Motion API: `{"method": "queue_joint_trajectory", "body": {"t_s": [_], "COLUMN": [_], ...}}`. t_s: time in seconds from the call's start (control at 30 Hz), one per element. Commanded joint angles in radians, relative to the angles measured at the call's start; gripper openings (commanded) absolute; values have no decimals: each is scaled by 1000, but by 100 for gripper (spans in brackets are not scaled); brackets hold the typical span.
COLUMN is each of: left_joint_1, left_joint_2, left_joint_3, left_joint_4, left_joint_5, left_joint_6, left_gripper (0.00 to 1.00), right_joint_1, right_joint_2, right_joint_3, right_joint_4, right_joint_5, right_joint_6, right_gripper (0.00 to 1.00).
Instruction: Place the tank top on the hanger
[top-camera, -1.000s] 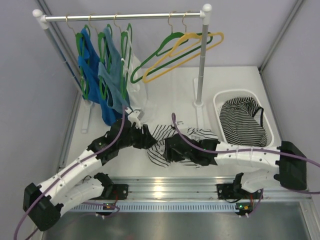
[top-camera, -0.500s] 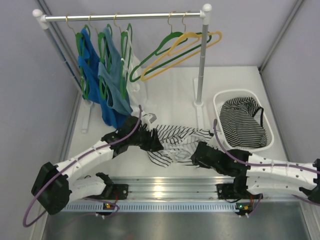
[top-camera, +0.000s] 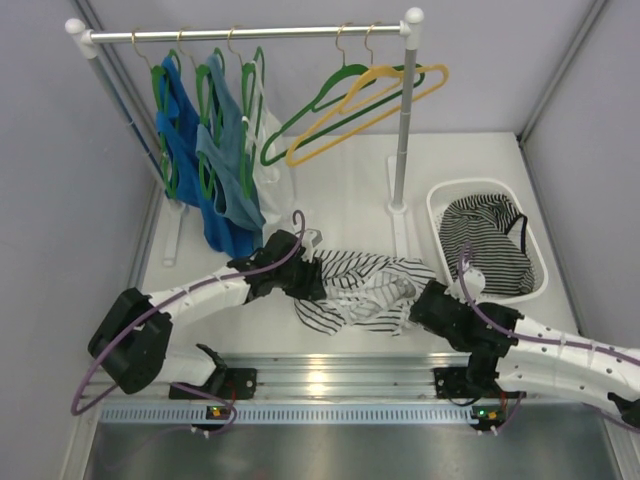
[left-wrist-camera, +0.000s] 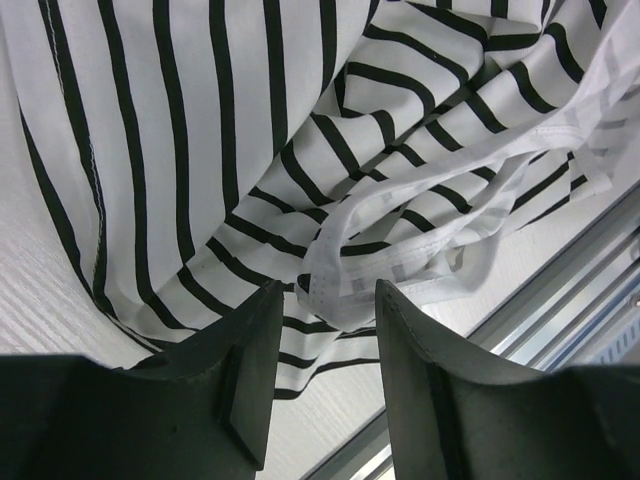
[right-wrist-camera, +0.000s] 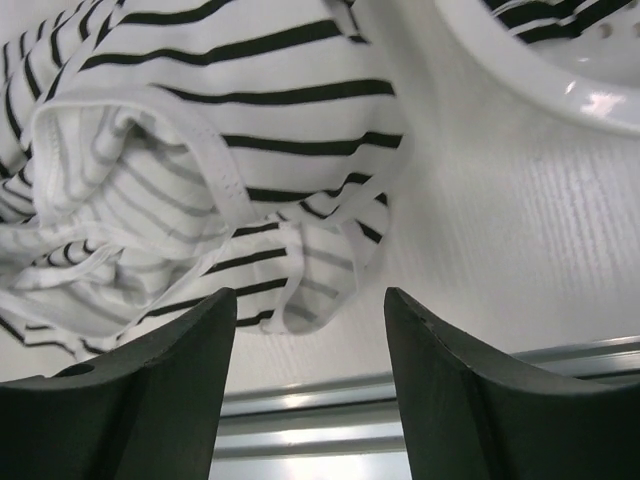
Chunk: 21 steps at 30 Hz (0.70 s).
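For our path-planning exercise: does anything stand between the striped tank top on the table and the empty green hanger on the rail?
Nothing visible lies between the tank top and the green hanger, but a yellow hanger hangs beside it on the rail.

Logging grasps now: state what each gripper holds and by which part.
Nothing held. Both the left gripper and right gripper have jaws apart over the tank top, a hem lying between the left jaws, apparently unpinched.

The crumpled tank top (top-camera: 362, 288) is laid on the white surface (top-camera: 340, 190) near its front edge; a white basket (top-camera: 470, 184) and a clothes rack (top-camera: 400, 130) are stood there.
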Motion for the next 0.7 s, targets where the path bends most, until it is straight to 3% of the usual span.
{"method": "queue_joint_trajectory", "body": {"t_s": [0.0,0.2,0.33,0.47,0.5,0.53,0.57,0.6,0.67], "left_joint_1": [-12,-20,-23,-28,-28,-28,-28,-28,-28], "left_joint_2": [22,61,76,93,95,98,92,92,67], "left_joint_3": [54,63,65,68,66,68,69,69,74], "left_joint_4": [75,104,116,119,122,122,122,122,116], "left_joint_5": [-50,-65,-73,-64,-65,-65,-64,-64,-67], "left_joint_6": [31,37,39,42,43,42,42,40,40], "left_gripper": [47,46,44,41,39,32,19,18,4], "right_joint_1": [-93,-281,-300,-299,-300,-300,-300,-300,-302], "right_joint_2": [12,18,59,92,95,95,89,89,70], "right_joint_3": [-11,-76,-66,-28,-22,-17,-8,0,25], "right_joint_4": [62,287,358,373,370,367,355,346,324], "right_joint_5": [22,-73,-81,-102,-110,-111,-114,-114,-113], "right_joint_6": [-102,-317,-368,-389,-389,-389,-389,-389,-394], "right_gripper": [61,63,59,44,35,31,21,17,9]}}
